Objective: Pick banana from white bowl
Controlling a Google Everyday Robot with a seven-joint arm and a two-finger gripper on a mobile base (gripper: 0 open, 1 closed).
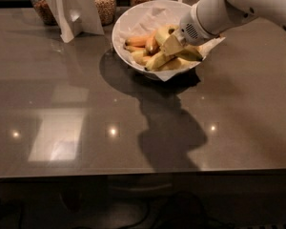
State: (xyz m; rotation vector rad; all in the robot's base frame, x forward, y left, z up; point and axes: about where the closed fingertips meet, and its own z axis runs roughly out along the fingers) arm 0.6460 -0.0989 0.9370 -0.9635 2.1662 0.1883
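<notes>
The white bowl [128,20], lined with crumpled white paper, stands at the back middle of the table. It holds several bananas. A thick pale yellow banana [157,60] lies along its front side. Smaller orange-tinted bananas [138,41] lie to the left. My gripper [173,44] reaches in from the upper right on the white arm [214,13]. It is down among the bananas in the middle of the bowl, just above the pale banana. It hides the fruit behind it.
Glass jars of grain [105,4] stand along the back edge, left of the bowl. A folded white card [74,8] stands in front of them. The dark glossy tabletop [86,128] stretches to the near edge.
</notes>
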